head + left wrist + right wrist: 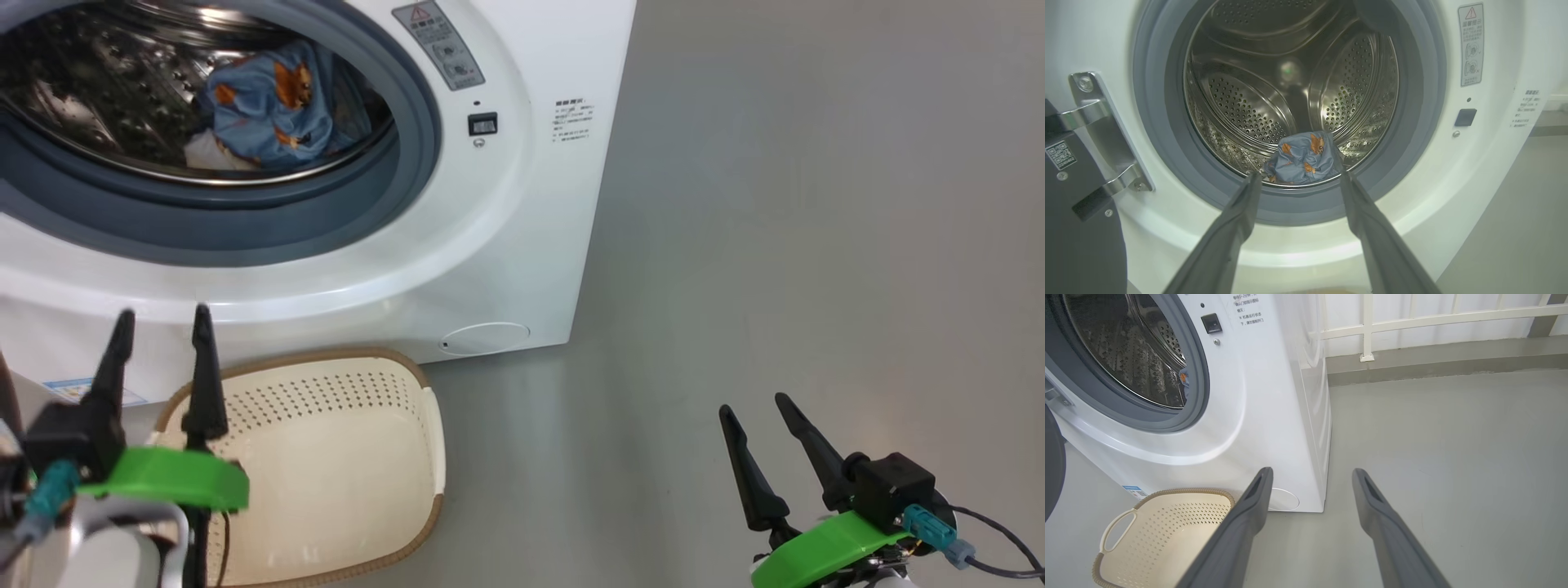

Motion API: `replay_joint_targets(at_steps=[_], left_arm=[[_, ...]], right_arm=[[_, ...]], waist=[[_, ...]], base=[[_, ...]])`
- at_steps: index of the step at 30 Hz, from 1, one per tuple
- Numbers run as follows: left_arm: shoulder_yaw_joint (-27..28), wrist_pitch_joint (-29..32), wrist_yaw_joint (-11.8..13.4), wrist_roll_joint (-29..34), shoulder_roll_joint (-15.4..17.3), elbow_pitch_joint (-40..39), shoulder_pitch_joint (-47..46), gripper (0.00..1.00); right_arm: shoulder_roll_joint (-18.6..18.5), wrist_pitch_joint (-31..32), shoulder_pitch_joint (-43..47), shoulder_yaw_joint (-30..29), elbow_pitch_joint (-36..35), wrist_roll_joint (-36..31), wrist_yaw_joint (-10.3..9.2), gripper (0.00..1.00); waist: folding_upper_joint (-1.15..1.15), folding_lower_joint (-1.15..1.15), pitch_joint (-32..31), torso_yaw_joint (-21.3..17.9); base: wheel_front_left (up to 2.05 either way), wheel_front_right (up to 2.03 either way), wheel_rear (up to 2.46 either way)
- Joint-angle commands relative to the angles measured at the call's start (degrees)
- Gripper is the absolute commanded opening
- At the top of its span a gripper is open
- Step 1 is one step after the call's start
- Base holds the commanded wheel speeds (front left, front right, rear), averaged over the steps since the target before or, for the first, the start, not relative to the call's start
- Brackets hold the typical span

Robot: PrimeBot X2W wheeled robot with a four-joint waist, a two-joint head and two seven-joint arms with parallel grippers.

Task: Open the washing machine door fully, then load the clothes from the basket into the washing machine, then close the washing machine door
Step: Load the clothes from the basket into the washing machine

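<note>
The white washing machine [522, 204] stands with its round mouth uncovered. The clothes [265, 102], light blue with orange prints, lie bunched in the steel drum, also seen as clothes [1302, 159] in the left wrist view. The washing machine door [1077, 228] is swung out on its metal hinge [1102, 134] at the left. The cream basket [343, 457] sits on the floor in front of the machine with nothing visible inside, also basket [1163, 535]. My left gripper [161, 314] is open above the basket's left side, facing the drum. My right gripper [755, 404] is open over bare floor.
Grey floor [816, 245] stretches to the right of the machine. A white railing [1433, 318] and low kerb stand behind, beyond the machine's right side.
</note>
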Motion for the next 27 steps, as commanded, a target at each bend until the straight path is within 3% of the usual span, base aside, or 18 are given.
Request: replay_joint_targets(at_steps=[1, 8, 27], left_arm=[[2.15, -0.35, 0.73, 0.39, 1.3, -2.3, 0.68, 1.0], [3.06, -0.36, 2.6, 1.05, 0.41, -4.72, 6.59, 1.0], [5.45, -0.36, 2.61, 2.77, -3.61, -6.93, 18.01, 1.0]], right_arm=[[-0.27, -0.68, 0.38, 1.34, -1.41, -0.42, 0.09, 1.0], [-0.65, -0.68, 0.97, 1.65, -1.25, -0.6, 0.09, 1.0], [-1.58, -0.68, 2.52, 1.5, -1.6, -0.73, 0.09, 1.0]], waist=[[0.0, 0.0, -0.49, 0.35], [0.0, 0.0, -2.25, 0.77], [0.0, 0.0, -6.13, 1.39]], base=[[0.0, 0.0, 0.0], [0.0, 0.0, 0.0], [0.0, 0.0, 0.0]])
